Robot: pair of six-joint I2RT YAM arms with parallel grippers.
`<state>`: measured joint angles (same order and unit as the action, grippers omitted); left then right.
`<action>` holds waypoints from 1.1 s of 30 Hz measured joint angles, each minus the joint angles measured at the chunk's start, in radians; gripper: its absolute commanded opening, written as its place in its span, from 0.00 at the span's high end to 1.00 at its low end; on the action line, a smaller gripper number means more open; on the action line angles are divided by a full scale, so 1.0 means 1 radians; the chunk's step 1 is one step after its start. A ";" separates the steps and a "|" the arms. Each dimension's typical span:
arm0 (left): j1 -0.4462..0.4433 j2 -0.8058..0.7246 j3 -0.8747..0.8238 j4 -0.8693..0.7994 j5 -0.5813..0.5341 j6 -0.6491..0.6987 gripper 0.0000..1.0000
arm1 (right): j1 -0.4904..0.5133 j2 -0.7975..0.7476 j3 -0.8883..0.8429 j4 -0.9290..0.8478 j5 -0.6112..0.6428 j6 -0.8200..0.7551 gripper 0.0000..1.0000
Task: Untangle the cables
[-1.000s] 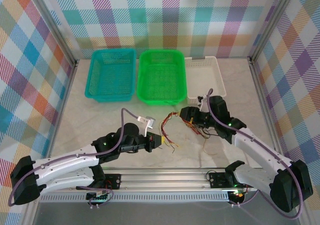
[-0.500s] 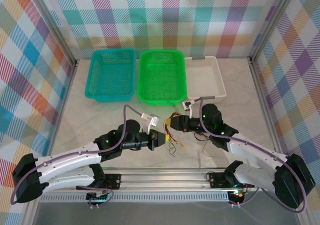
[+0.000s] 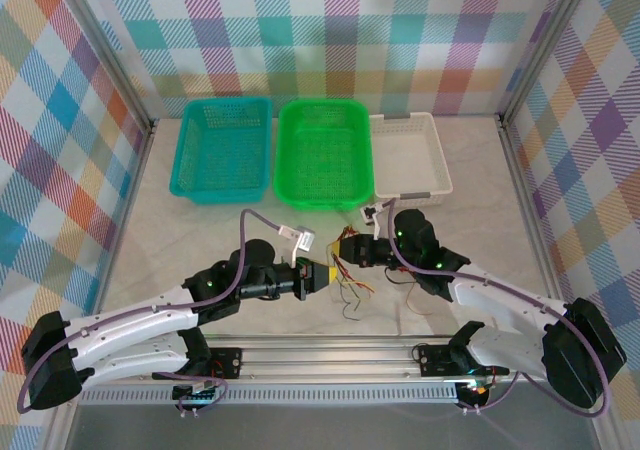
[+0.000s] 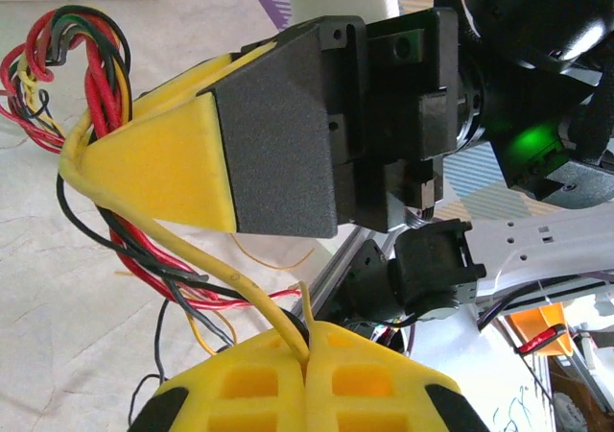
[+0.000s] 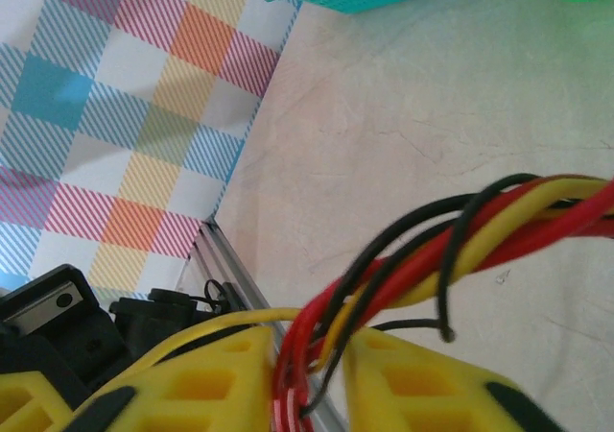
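- Cables (image 4: 92,86) — red, yellow and black wires twisted into one bundle — hang between the two grippers, on the near side of the green basket (image 3: 322,155).
- Left gripper (image 4: 307,353): its yellow pads are pressed together, pinching a single yellow wire that climbs from the seam up to the bundle.
- Right gripper (image 5: 307,379): its pads stand a narrow gap apart, with a clump of red, yellow and black strands clamped in that gap. From there the twisted bundle runs off to the right above the table (image 5: 432,96).
- In the left wrist view the right gripper's yellow pad tapers to a point where the wires leave it, and red and black strands sag below it.
- From above, the two grippers meet tip to tip, very close together. Loose wire ends trail down onto the table toward the arm bases.
- Beyond them, along the far edge, the baskets sit side by side: a teal basket (image 3: 222,150) on the left, the green one in the middle and a white basket (image 3: 410,155) on the right.
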<state>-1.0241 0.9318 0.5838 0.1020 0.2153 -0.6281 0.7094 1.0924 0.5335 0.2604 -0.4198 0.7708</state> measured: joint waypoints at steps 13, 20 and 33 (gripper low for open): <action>0.070 -0.159 -0.003 -0.168 -0.105 0.008 1.00 | 0.004 -0.037 0.031 -0.151 0.080 -0.047 1.00; 0.132 -0.263 0.052 -0.337 -0.150 0.032 1.00 | -0.037 -0.112 0.023 -0.211 0.096 -0.055 1.00; 0.176 -0.339 0.262 -0.618 -0.204 0.130 1.00 | -0.208 -0.107 -0.042 -0.282 0.100 -0.044 1.00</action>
<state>-0.8482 0.5930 0.8463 -0.5163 0.0116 -0.4984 0.5014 0.9852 0.4911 -0.0212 -0.3202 0.7269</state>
